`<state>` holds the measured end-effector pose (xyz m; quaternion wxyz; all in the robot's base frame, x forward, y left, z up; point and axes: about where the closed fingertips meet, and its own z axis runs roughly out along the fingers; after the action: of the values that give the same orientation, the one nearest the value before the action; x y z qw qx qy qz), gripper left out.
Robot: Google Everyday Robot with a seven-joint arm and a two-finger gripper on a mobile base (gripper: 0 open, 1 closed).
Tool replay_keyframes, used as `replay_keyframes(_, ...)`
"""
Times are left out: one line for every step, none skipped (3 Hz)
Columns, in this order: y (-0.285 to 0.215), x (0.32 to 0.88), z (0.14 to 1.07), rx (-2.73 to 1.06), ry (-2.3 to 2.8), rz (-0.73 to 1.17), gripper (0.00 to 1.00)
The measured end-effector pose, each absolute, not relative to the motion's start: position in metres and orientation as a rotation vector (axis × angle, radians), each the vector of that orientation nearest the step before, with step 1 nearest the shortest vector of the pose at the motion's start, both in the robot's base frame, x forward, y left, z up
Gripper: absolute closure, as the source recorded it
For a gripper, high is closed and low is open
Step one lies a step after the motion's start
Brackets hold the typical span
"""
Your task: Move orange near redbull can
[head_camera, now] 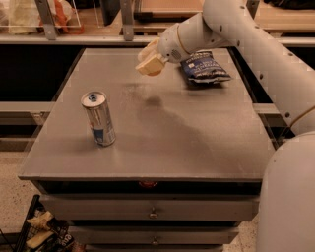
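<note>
The redbull can [99,118] stands upright on the left part of the grey table [197,138]. My gripper [149,63] hangs above the far middle of the table, to the right of and beyond the can. It is shut on the orange [155,73], which is mostly hidden by the cream fingers [147,65]; only an orange edge shows below them. The orange is off the surface, and its shadow lies on the table below.
A dark blue chip bag [204,67] lies at the far right of the table, just right of the gripper. Shelving with a bag of items [29,15] runs behind the table. Drawers [152,211] are below the front edge.
</note>
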<state>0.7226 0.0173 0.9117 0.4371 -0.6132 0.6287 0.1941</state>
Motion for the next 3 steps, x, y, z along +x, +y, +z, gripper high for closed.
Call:
replay_keyframes(0.018, 0.700, 0.912, -1.544, 1.571, 0.487, 1.00)
replay_keyframes(0.026, 0.653, 0.912, -1.585, 1.546, 0.545, 1.00)
replay_keyframes(0.040, 0.613, 0.904, -1.617, 1.508, 0.638, 1.00)
